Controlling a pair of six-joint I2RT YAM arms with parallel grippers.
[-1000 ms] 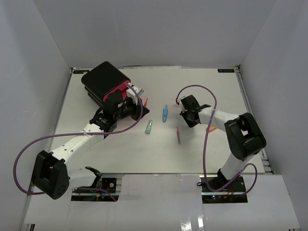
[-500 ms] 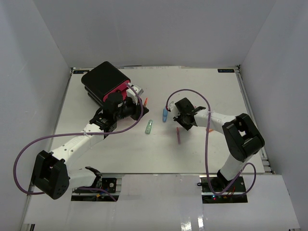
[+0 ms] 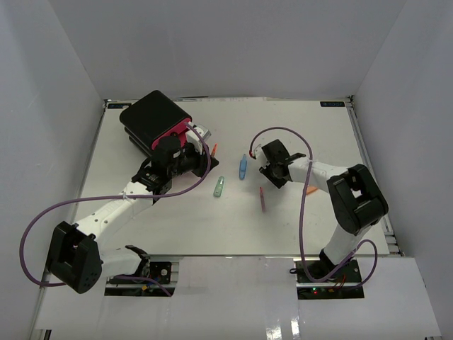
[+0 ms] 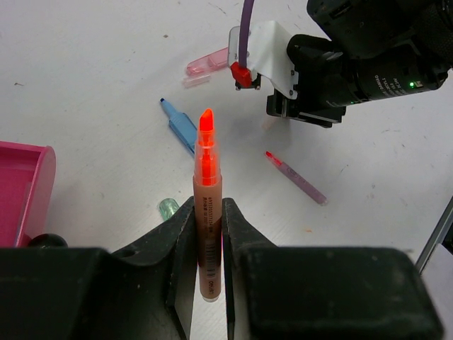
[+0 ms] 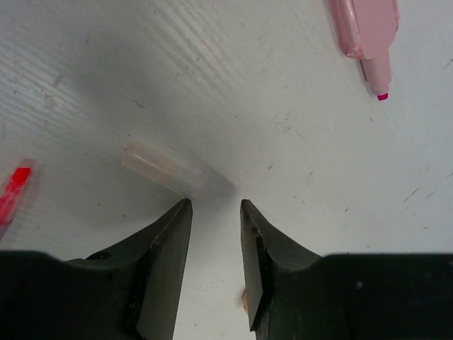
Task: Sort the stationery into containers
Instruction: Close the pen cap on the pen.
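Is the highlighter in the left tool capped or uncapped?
Uncapped: the orange highlighter, clamped in the left tool, shows its bare tip.

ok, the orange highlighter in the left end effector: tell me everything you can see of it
The uncapped orange highlighter has a translucent peach plastic barrel with black print along it, a stepped neck and a bright fluorescent orange chisel tip. It points up in the wrist camera's view, clamped near its rear end between the two black fingers of the left end effector. Only those fingers touch it, and it seems to hang over the white table.
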